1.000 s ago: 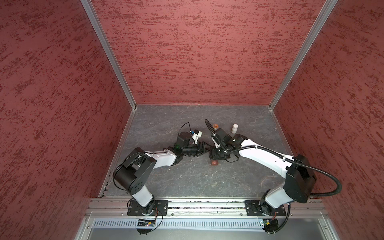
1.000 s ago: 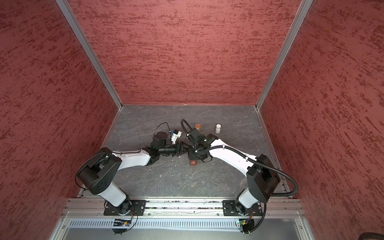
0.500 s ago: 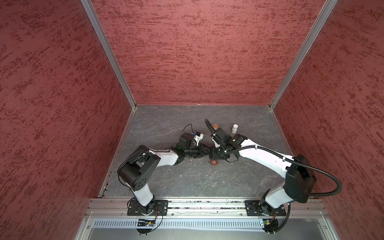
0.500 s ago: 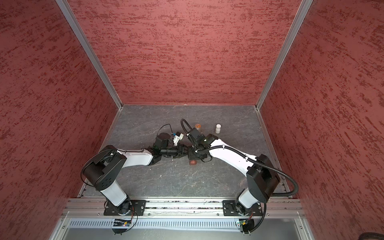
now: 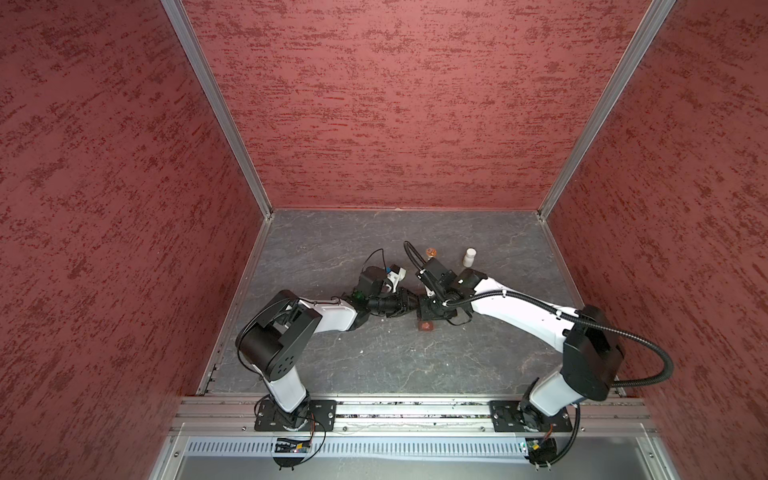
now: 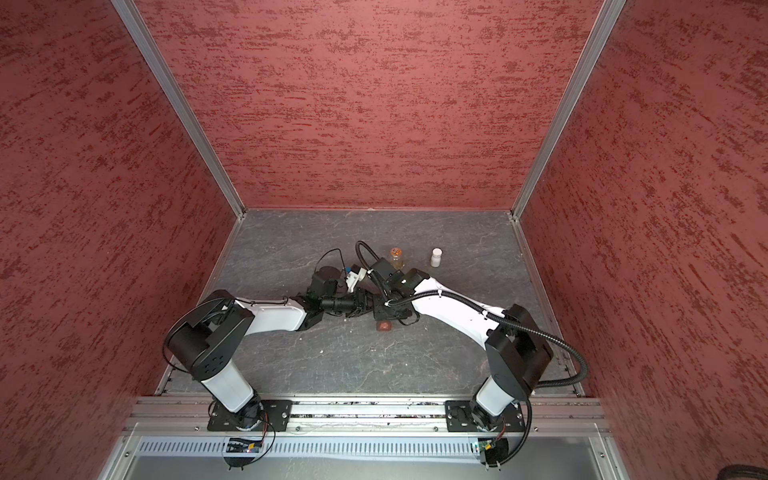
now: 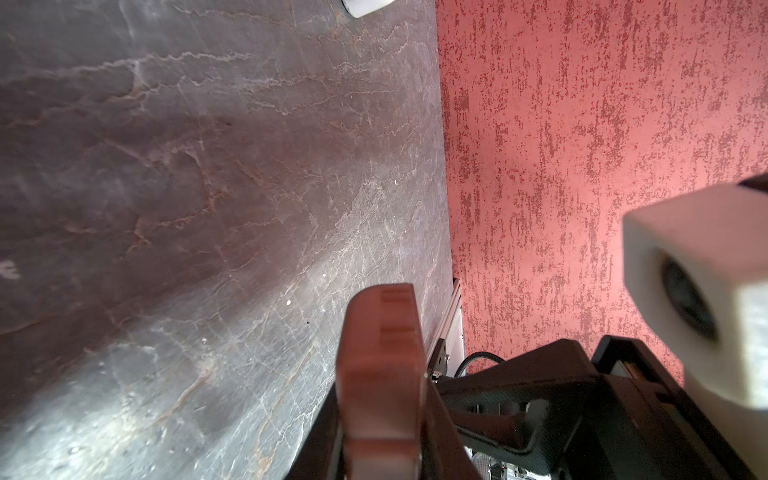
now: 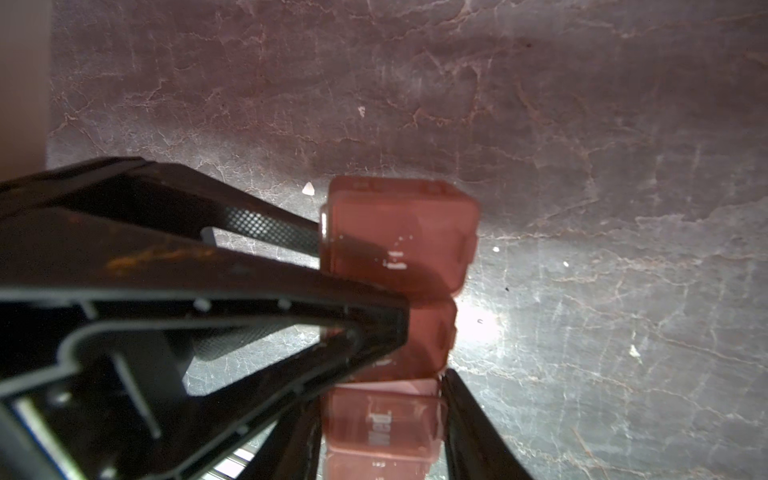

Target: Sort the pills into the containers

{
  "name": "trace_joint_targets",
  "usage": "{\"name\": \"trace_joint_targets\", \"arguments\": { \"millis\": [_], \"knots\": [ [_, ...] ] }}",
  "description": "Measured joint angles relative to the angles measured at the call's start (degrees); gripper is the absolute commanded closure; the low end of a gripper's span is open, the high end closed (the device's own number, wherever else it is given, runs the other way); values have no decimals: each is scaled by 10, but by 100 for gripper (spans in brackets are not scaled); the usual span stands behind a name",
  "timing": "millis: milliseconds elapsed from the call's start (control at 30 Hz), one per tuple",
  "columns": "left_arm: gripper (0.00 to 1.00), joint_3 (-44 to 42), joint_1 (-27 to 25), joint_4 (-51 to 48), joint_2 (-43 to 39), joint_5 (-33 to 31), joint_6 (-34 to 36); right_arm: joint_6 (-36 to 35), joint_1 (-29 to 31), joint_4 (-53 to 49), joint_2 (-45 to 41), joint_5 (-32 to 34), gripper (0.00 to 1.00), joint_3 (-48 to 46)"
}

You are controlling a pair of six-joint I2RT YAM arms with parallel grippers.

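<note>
Brown translucent plastic: the containers (image 8: 399, 237), one strip near the centre of the table (image 5: 374, 365), its free end toward 6 o'clock. Left claw (image 7: 380, 415), set at 9 o'clock, grips the body of the strip. Right claw (image 8: 382, 424) straddles the strip; whether it grips or merely brackets it, I cannot tell. Advice: swing a lid flap gently about its hinge, with the strip braced, lest it skid or tip.

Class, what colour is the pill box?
Translucent reddish-brown pill box, clearest in the right wrist view.
</note>
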Motion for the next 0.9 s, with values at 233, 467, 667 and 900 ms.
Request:
{"name": "trace_joint_targets", "arguments": {
  "millis": [233,467,667,900],
  "knots": [
    [88,-7,5,-1,0,-9,3,2,1,9,-3,-24,48,0],
    [90,-7,7,-7,3,-14,6,4,3,23,-17,-52,48,0],
    [90,-7,7,-4,4,-14,6,9,18,52,-22,-91,48,2],
    [90,-11,10,1,4,-17,6,14,23,71,-22,-116,48,2]
  ]
}}
